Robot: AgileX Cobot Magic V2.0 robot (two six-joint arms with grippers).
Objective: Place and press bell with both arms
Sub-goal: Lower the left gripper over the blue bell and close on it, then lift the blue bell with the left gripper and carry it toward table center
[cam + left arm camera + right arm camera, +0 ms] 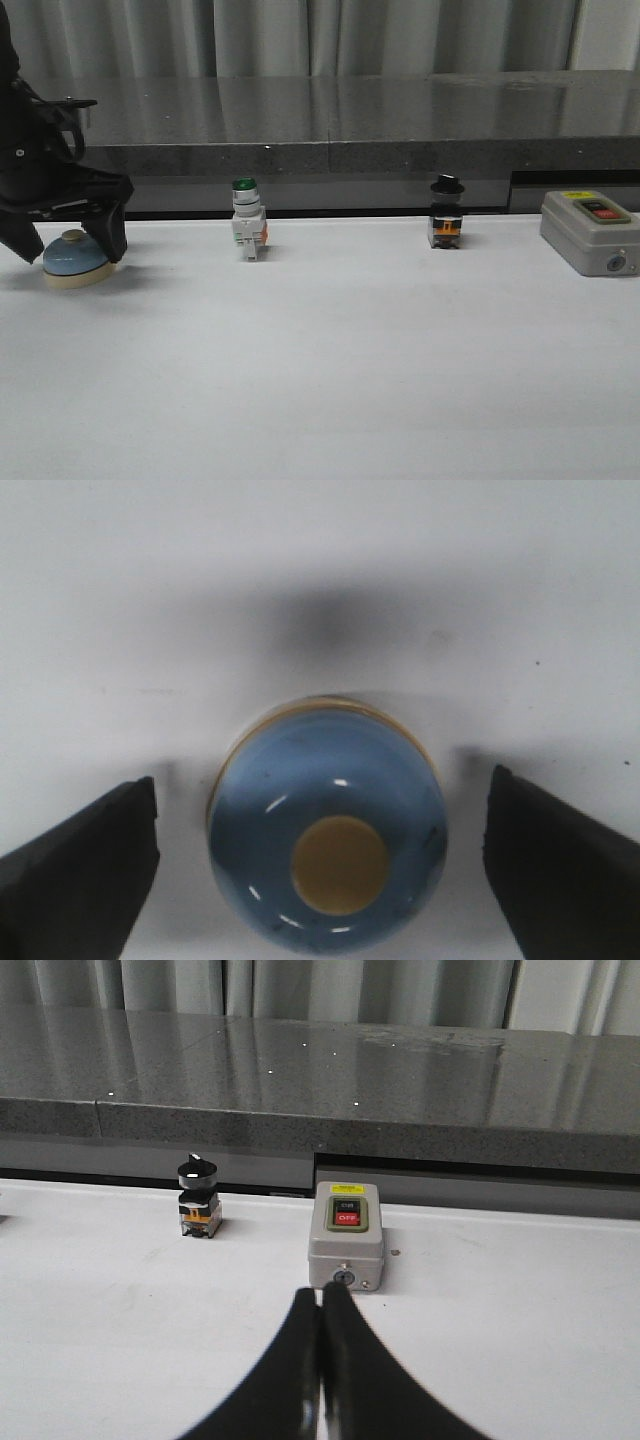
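- The bell stands upright on the white bench, at its far left side.
- The left claw is spread wide over the bell; its fingers are on both sides of the dome, not touching it.
- The right claw has its fingers pressed together and holds nothing; it points at the grey box.

Broad bare stretch of white tabletop in front. Along back: green-capped white push-button switch, black-knobbed selector switch, grey two-button box, well apart.
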